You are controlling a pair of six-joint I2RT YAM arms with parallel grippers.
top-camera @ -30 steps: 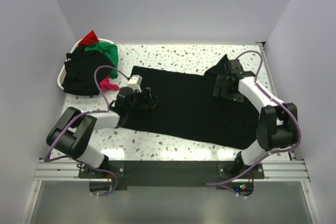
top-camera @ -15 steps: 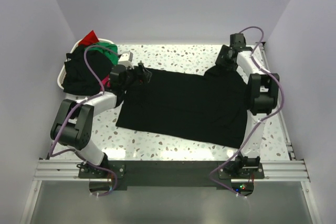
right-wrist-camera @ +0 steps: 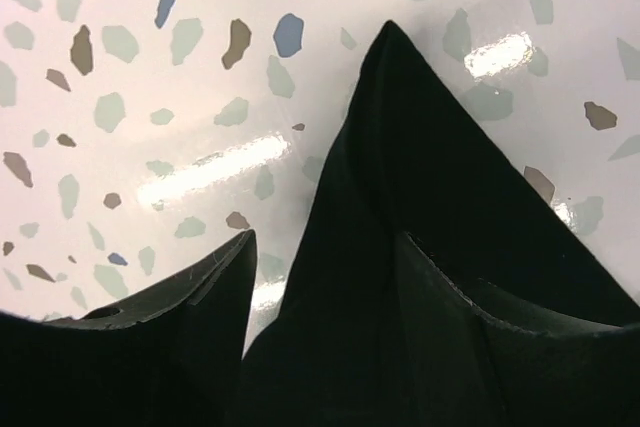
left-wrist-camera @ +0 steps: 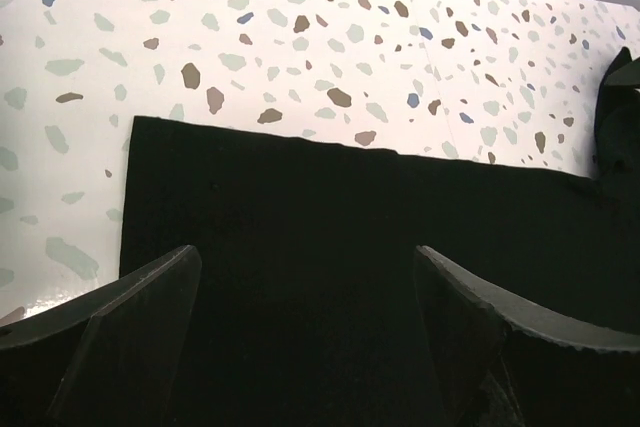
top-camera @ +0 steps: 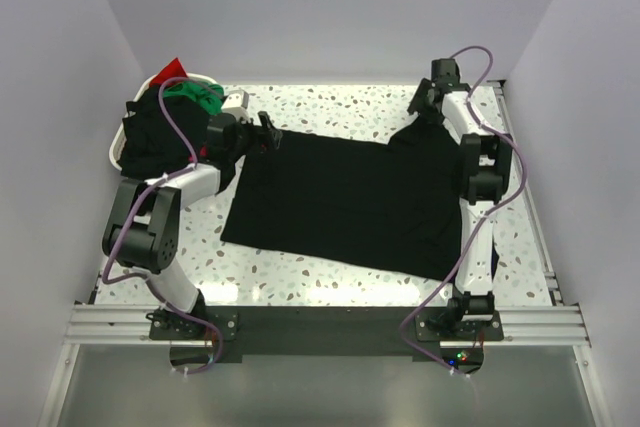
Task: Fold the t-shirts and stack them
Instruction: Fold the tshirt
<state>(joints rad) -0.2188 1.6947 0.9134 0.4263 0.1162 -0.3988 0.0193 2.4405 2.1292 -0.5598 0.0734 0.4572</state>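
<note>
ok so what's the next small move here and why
Probably close the right fingers on the far-right tip of the shirt: it lies between them, with a strip of table showing beside one finger, so it isn't gripped yet. The left fingers hang open over the far-left corner, so both far ends could then be lifted for a fold.

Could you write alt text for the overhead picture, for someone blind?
A black shirt lies spread on a speckled table, a robot arm reaching to each far corner: left claw at the left corner, right claw at the right sleeve. A white basket heaped with clothes sits far left.
</note>
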